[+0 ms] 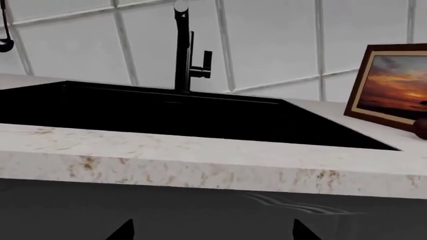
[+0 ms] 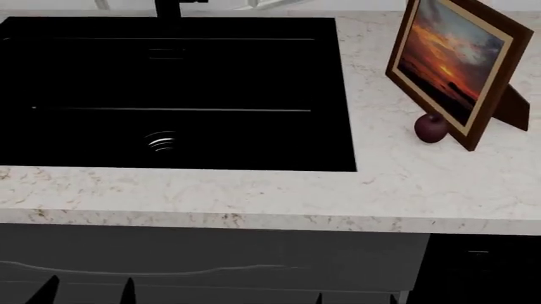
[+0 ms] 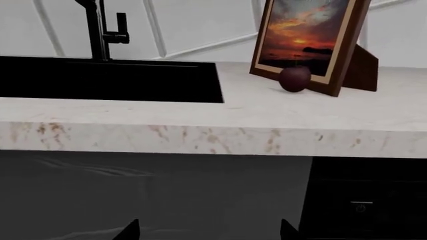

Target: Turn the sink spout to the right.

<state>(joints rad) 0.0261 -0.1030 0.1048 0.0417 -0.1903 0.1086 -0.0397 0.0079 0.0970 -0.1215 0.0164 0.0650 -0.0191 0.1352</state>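
The matte black sink spout (image 1: 181, 7) tops a vertical column at the back of the sink (image 1: 167, 107), its end facing the left wrist camera. A small lever handle (image 1: 205, 60) stands on a side stub. In the right wrist view the sink spout (image 3: 89, 4) runs off the frame above the sink (image 3: 120, 80). From the head only the faucet's base (image 2: 169, 7) shows, behind the sink (image 2: 253, 69) with its ringed drain (image 2: 161, 142). My left gripper (image 1: 212, 232) and right gripper (image 3: 208, 232) are both open and hold nothing, low in front of the grey cabinet front, well short of the faucet.
A framed sunset picture (image 2: 457, 63) leans on the white marbled counter (image 2: 253, 196) right of the sink, with a dark red fruit (image 2: 431, 127) in front of it. A dark appliance panel (image 3: 360, 205) sits under the counter at right. A black utensil (image 1: 5, 40) hangs on the tiled wall.
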